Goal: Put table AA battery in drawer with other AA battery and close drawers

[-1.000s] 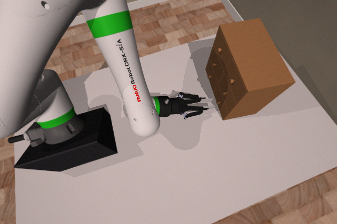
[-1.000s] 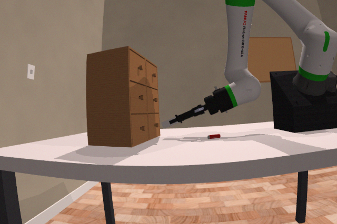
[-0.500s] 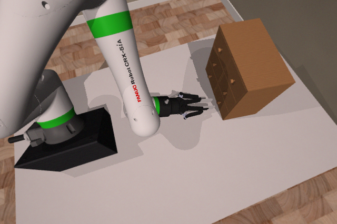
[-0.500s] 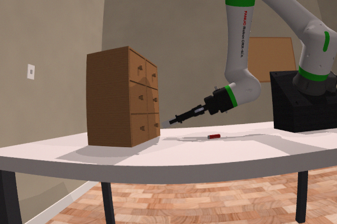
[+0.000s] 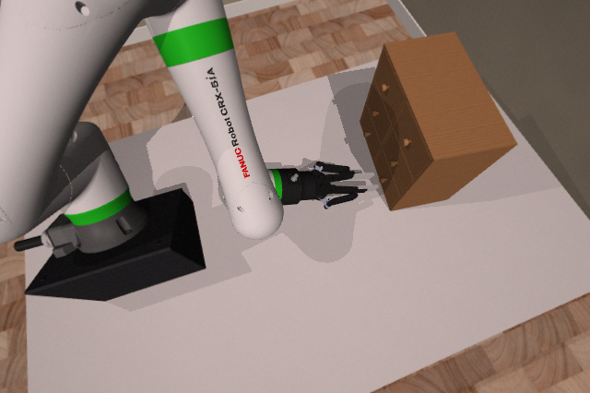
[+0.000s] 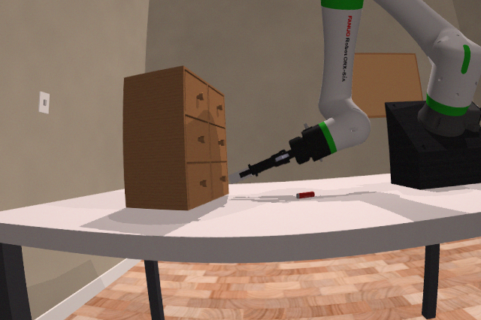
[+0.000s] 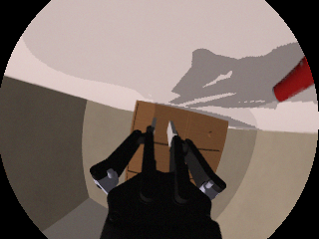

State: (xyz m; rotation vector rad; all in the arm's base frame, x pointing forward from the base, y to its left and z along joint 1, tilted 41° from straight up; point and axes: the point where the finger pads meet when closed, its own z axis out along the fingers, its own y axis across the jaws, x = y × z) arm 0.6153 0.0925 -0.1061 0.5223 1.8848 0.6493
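Note:
The small wooden chest (image 5: pixel 429 126) stands on the white table with all its drawers pushed in; it also shows in the exterior view (image 6: pixel 174 137) and in the wrist view (image 7: pixel 182 135). My gripper (image 5: pixel 369 184) is empty, its fingers a narrow gap apart. It points slightly downward at the chest's front, its tips (image 6: pixel 234 177) just short of the knob (image 6: pixel 223 178) of a bottom-row drawer. The wrist view shows the fingertips in front of the chest. The red AA battery (image 6: pixel 305 194) lies on the table below my wrist, also at the wrist view's right edge (image 7: pixel 294 82). My arm hides it in the top view.
The black robot base (image 5: pixel 119 255) sits at the table's left side. A wall rises close behind and beside the chest. The table's straight front edge (image 6: pixel 233 239) lies toward the exterior view.

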